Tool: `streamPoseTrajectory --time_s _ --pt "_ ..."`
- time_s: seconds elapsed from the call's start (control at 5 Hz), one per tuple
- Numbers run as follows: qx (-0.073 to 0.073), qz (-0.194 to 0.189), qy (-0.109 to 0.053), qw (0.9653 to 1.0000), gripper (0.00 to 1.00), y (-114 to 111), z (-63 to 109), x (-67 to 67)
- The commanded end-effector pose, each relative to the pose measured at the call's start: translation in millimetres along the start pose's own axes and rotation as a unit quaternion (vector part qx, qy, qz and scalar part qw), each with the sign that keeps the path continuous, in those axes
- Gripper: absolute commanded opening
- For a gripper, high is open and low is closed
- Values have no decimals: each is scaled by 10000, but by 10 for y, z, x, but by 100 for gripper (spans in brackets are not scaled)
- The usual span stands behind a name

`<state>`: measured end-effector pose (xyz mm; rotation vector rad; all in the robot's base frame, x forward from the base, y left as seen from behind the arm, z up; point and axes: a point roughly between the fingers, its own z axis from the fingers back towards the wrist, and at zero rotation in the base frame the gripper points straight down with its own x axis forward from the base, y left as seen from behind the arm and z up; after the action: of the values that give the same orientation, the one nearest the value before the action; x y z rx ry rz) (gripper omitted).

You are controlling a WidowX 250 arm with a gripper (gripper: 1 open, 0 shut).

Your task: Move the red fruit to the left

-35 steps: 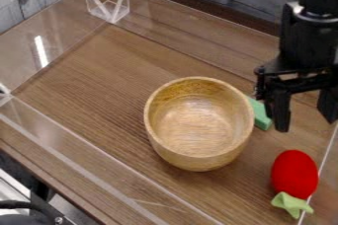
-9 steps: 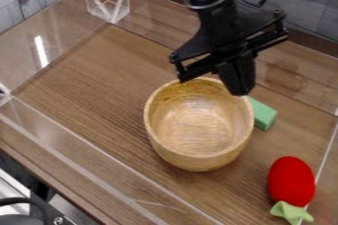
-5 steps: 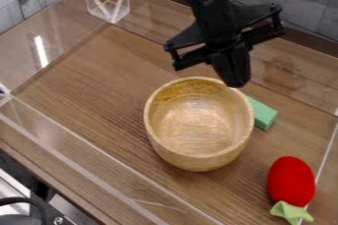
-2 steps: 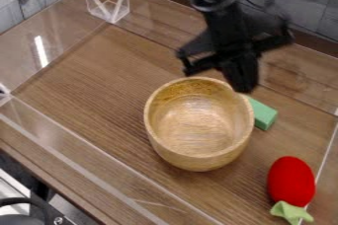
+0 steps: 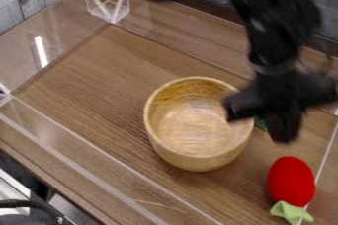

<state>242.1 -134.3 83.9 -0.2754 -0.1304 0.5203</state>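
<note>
The red fruit [image 5: 294, 181] lies near the front right corner of the wooden table, its light green leafy cap [image 5: 292, 207] pointing toward the front edge. My gripper [image 5: 280, 130] hangs just behind and above it, to the right of the bowl, and is blurred by motion. Its dark fingers look drawn together with nothing between them. A short gap separates the gripper from the fruit. The arm reaches in from the upper middle of the view.
A wooden bowl [image 5: 199, 122] stands at the table's middle, left of the fruit. The gripper covers the spot beside the bowl's right rim. A clear plastic wall [image 5: 53, 41] runs along the left side, with a small clear stand [image 5: 107, 4] at the back left.
The gripper has swung from behind the bowl's far rim to the right and toward the front, ending just behind the red fruit and covering the green block. Fruit and bowl have not moved.
</note>
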Motion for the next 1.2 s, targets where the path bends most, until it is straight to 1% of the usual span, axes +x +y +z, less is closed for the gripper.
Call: streamPoseTrajectory --time_s 0.0,0.2,0.4,0.6,0.8,1.0 --pt "-63 0 -130 9999 0 -108 -96 30" --pt "-9 18 -134 9999 0 -138 -187 56" --pt "25 -37 -94 9999 100 -79 -228 42" --pt "58 -82 -51 9999 100 -10 -258 32" --pt "89 148 -131 9998 0 -10 -360 14" --pt "130 397 -216 9989 0 -14 -466 -3"
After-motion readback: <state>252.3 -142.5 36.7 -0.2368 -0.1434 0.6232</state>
